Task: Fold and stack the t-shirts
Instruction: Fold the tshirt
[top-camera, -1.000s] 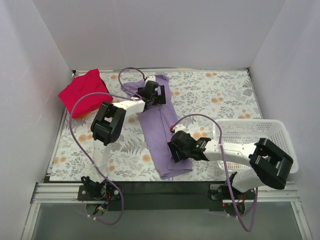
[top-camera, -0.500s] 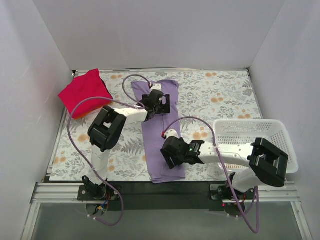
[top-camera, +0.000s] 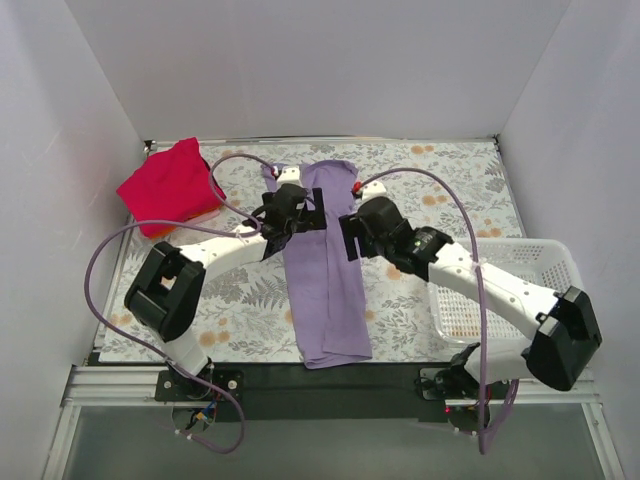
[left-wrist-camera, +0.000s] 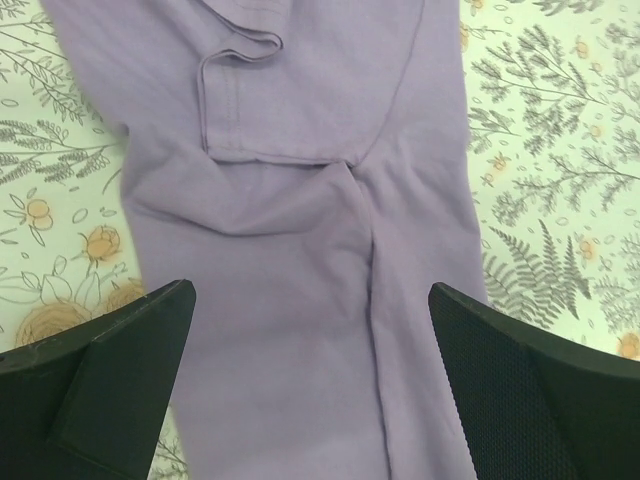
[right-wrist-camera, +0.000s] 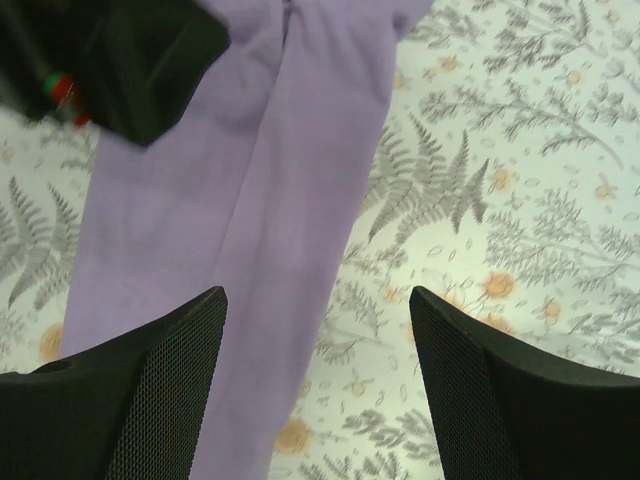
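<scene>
The pale lavender t-shirt (top-camera: 330, 300) lies folded lengthwise as a long strip down the middle of the floral table cover, its sleeve seam and hem showing in the left wrist view (left-wrist-camera: 300, 200). My left gripper (top-camera: 296, 222) (left-wrist-camera: 312, 385) hovers open over the strip's far half, with only cloth below its jaws. My right gripper (top-camera: 350, 240) (right-wrist-camera: 318, 385) stands open at the strip's right edge (right-wrist-camera: 300, 150), straddling cloth and table cover. The red t-shirt (top-camera: 165, 190) lies folded flat at the far left corner, away from both grippers.
A white mesh basket (top-camera: 510, 270) sits at the right, partly under my right arm. White walls close in the left, far and right sides. A black rail runs along the near edge (top-camera: 320, 375). Purple cables loop above both arms.
My right gripper left the shirt's near end and moved up to its right edge near the middle. My left arm swung out left. The lavender strip now lies straighter and nearer.
</scene>
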